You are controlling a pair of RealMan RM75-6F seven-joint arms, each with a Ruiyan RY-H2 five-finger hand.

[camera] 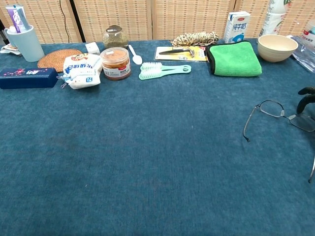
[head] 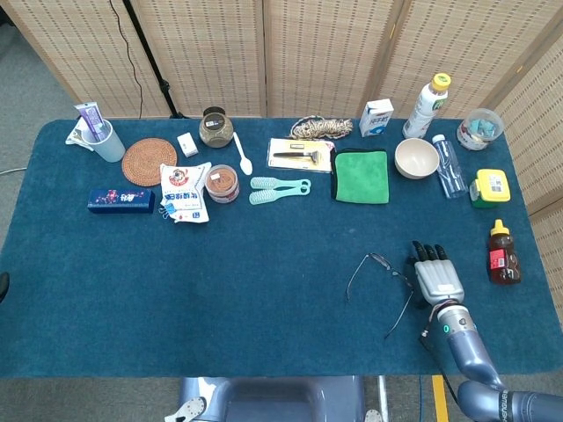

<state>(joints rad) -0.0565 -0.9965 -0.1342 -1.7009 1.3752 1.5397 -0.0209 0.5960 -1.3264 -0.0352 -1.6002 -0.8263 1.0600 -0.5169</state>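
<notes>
We are at the reach, our right hand (head: pixel 437 278) empty with fingers apart, just beside the glasses (head: pixel 383 281) lying unfolded on the blue surface (head: pixel 220 281); next, we judge, comes closing carefully on the thin frame.

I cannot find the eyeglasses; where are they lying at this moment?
In the head view the eyeglasses lie open on the blue table cloth, front right, just left of the right robot hand and below the green towel.
</notes>
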